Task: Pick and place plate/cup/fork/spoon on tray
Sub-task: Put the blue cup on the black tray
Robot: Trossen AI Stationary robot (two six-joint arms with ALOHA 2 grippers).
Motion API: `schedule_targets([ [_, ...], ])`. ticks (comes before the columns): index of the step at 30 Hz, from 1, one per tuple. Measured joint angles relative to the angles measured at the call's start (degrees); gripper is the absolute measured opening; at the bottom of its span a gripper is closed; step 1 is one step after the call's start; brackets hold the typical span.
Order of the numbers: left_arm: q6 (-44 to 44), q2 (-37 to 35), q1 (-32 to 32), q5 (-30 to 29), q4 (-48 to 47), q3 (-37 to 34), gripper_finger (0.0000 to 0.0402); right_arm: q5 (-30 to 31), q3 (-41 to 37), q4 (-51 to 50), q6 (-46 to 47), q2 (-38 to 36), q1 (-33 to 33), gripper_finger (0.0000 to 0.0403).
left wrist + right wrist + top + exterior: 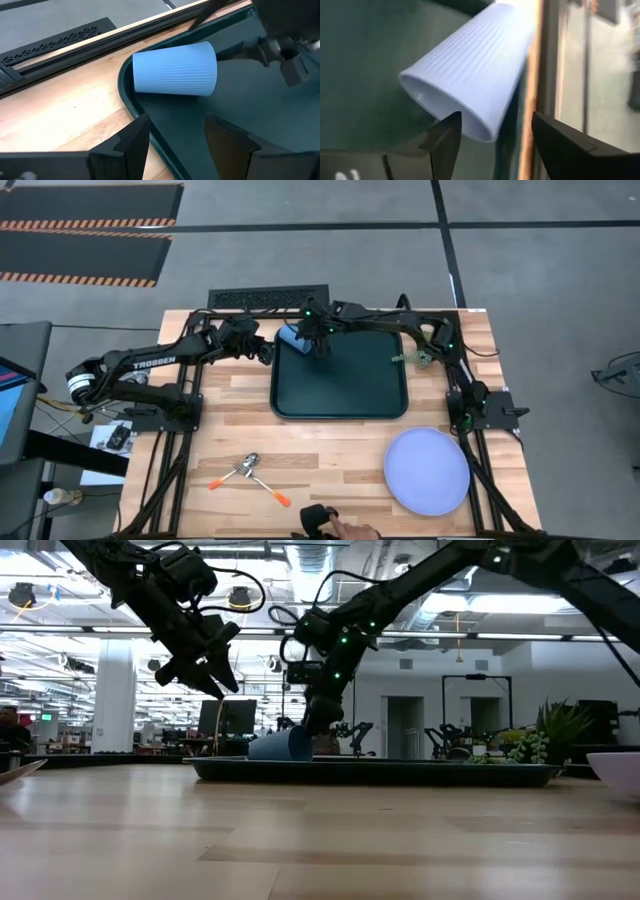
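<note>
The blue cup (291, 337) lies on its side at the far left corner of the dark tray (340, 395). Its closed end is at the tray's rim and its mouth points into the tray, which also shows in the left wrist view (175, 70). My right gripper (492, 135) is open, low at the cup's mouth (318, 725). My left gripper (175, 140) is open and empty, raised above the tray's far left corner (205, 670). The lavender plate (428, 471) lies on the table at the near right. The orange-handled fork and spoon (248, 474) lie crossed at the near left. My right gripper stands open at the cup's mouth rim (480, 127), coming at it slanting down from the tray's side. One finger (447, 137) is in front of the mouth and the other (560, 145) is beside the outer wall. I cannot tell whether either touches the cup.
A person's hand with a dark band (330, 525) shows at the table's near edge. A small green plant (412, 358) sits by the tray's far right corner. A black vent grille (268, 298) lies past the far edge.
</note>
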Motion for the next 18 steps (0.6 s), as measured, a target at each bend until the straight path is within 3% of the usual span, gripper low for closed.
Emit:
schedule_targets([
  [6, 0.1, 0.0, 0.0, 0.0, 0.0, 0.0, 0.0174, 0.3, 9.9, -8.1, 0.8, 4.7, -0.4, 0.0207],
  [13, 0.4, 0.0, 0.0, 0.0, -0.1, 0.0, 0.0174, -1.1, 15.5, -16.4, 2.9, 7.8, 0.1, 0.0025],
  [18, 0.4, 0.0, 0.0, 0.0, -1.0, 0.0, 0.0174, -1.0, 15.5, -16.0, 3.1, 6.9, 1.0, 0.0011],
])
